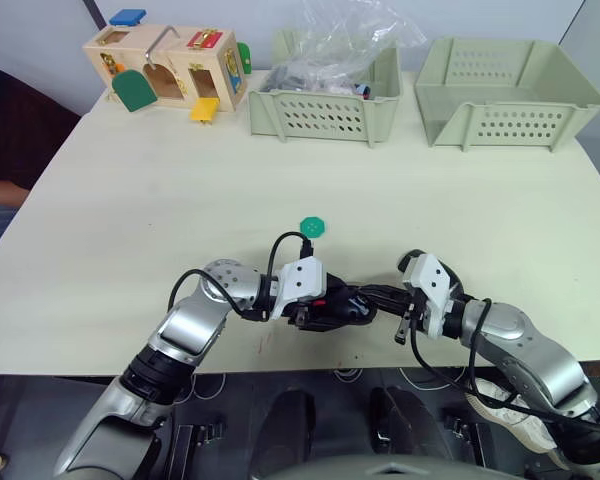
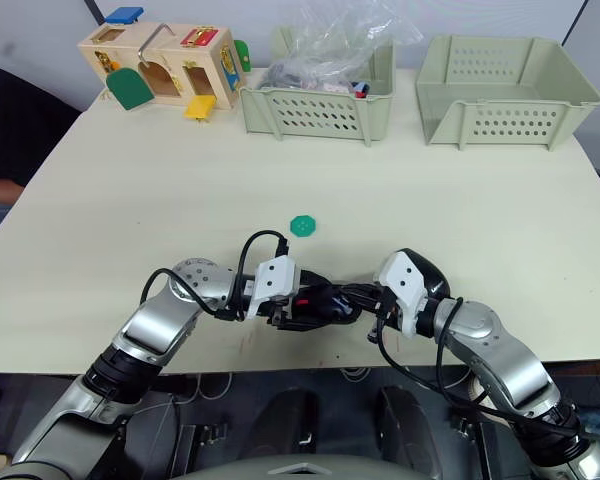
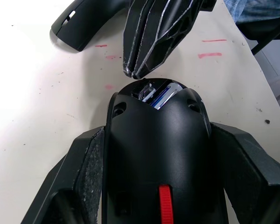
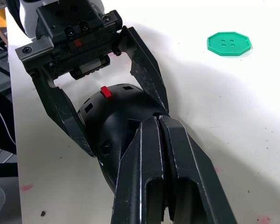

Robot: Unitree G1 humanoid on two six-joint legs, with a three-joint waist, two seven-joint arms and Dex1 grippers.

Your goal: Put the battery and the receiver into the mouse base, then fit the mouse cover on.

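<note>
My left gripper (image 1: 342, 310) is shut on the mouse base (image 3: 158, 149), a black oval body with a small red patch (image 4: 106, 91), and holds it just above the table near the front edge. Inside the base's open end lies the battery (image 3: 162, 97), its blue and white showing. A small silvery part (image 3: 147, 91) beside it looks like the receiver. My right gripper (image 4: 158, 119) is shut, its fingertips touching that open end. A black curved shape (image 3: 84, 23) shows beyond those fingers; I cannot tell whether it is the mouse cover.
A flat green disc (image 1: 311, 225) lies just beyond the grippers. At the back stand a basket (image 1: 320, 115) with a plastic bag in it, a second basket (image 1: 510, 110) and a wooden toy house (image 1: 170, 65). The table's front edge (image 1: 300, 372) is close below both grippers.
</note>
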